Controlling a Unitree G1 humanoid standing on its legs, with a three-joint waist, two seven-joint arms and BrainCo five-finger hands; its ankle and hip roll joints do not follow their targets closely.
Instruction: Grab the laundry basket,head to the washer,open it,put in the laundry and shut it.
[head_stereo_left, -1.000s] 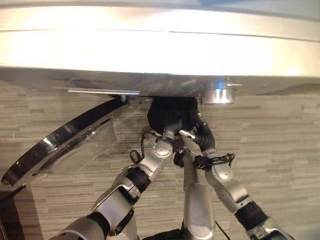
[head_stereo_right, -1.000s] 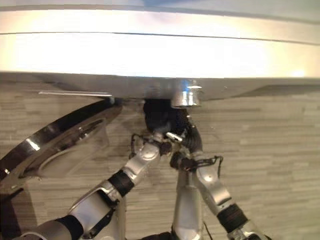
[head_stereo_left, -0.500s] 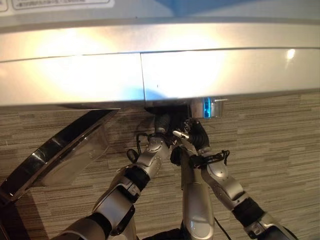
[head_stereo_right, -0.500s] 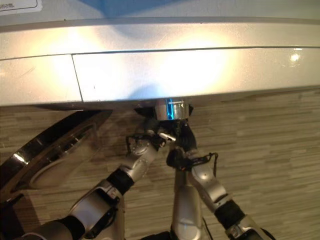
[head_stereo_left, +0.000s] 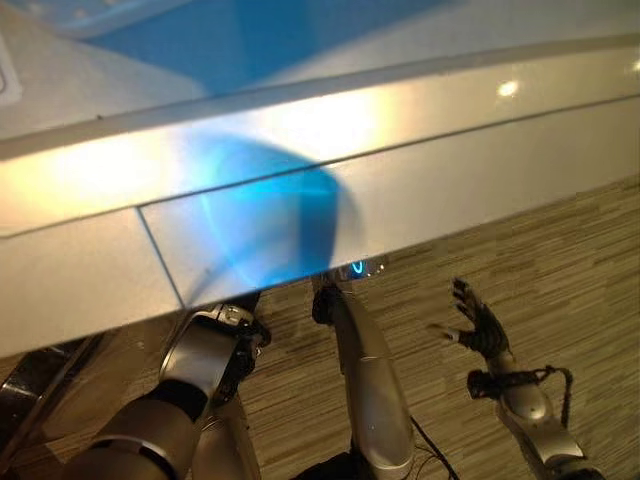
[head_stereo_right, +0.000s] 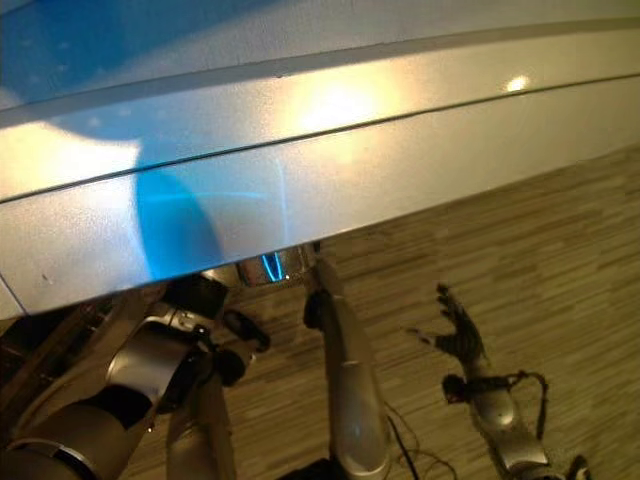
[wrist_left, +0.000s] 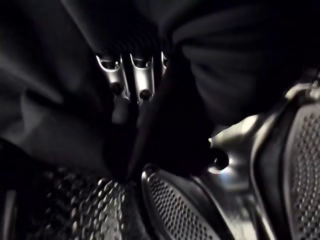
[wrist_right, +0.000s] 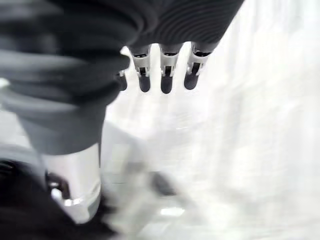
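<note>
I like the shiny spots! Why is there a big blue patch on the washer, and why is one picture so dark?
Left eye view: the washer gleams with yellow glare and a blue reflection. Left wrist view: the left hand is inside the unlit drum among dark laundry. Right wrist view: blurred and pale past the open right hand.

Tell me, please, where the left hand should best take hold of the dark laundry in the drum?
Probably the thick bunched fold of the dark laundry beside the left hand, pinched across its width, coming from the side away from the perforated drum: it stands proud, while flatter cloth offers little.
</note>
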